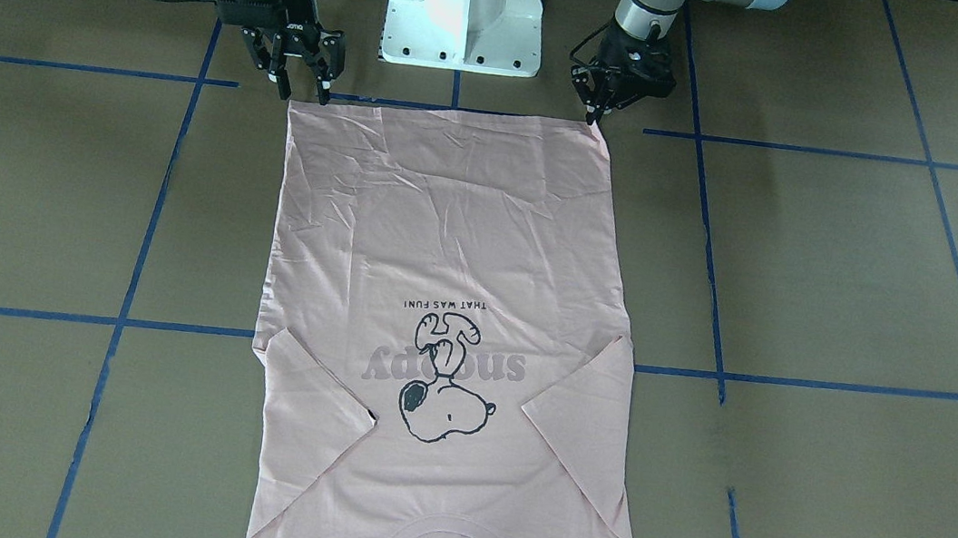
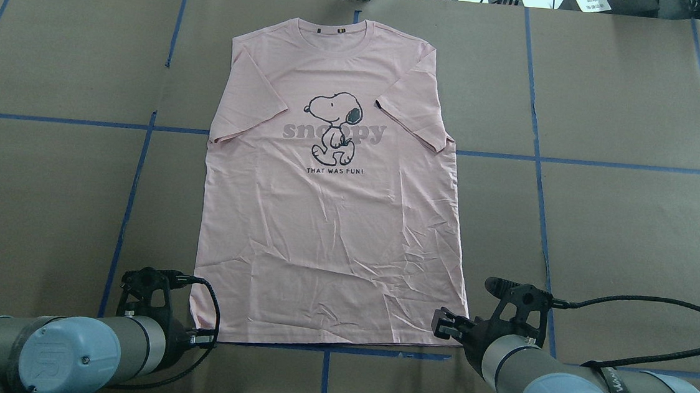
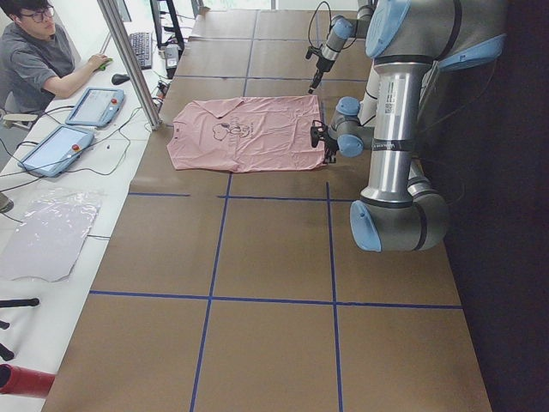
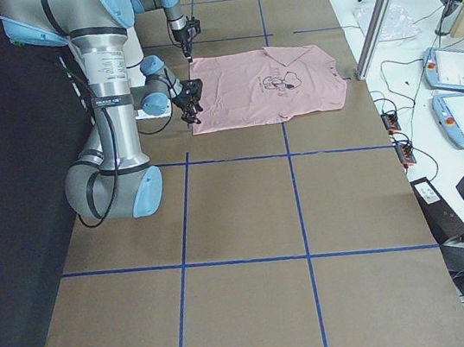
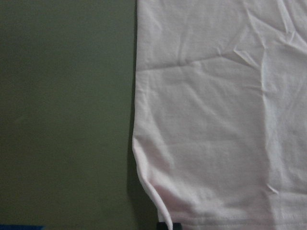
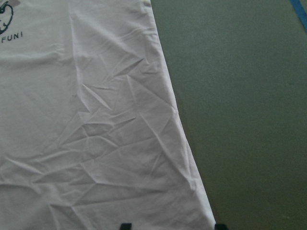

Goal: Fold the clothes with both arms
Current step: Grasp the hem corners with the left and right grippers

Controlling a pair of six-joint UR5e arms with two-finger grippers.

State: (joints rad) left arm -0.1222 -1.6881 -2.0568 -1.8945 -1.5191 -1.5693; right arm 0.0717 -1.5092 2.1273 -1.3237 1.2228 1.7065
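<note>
The pink T-shirt (image 2: 334, 233) lies flat and face up on the table (image 2: 633, 244), hem towards the robot, both sleeves (image 2: 416, 111) turned in over the chest. The left gripper (image 1: 594, 117) appears to have its jaws pinched together on one hem corner; the right gripper (image 1: 298, 88) stands with jaws apart over the other corner. Should the right jaws close beside the cloth or take only the top layer, the hem would likely rise unevenly and the fold skew. Grey "snoopy" runs behind the cartoon dog (image 2: 333, 126), with "THAT WAS FUN!" below
</note>
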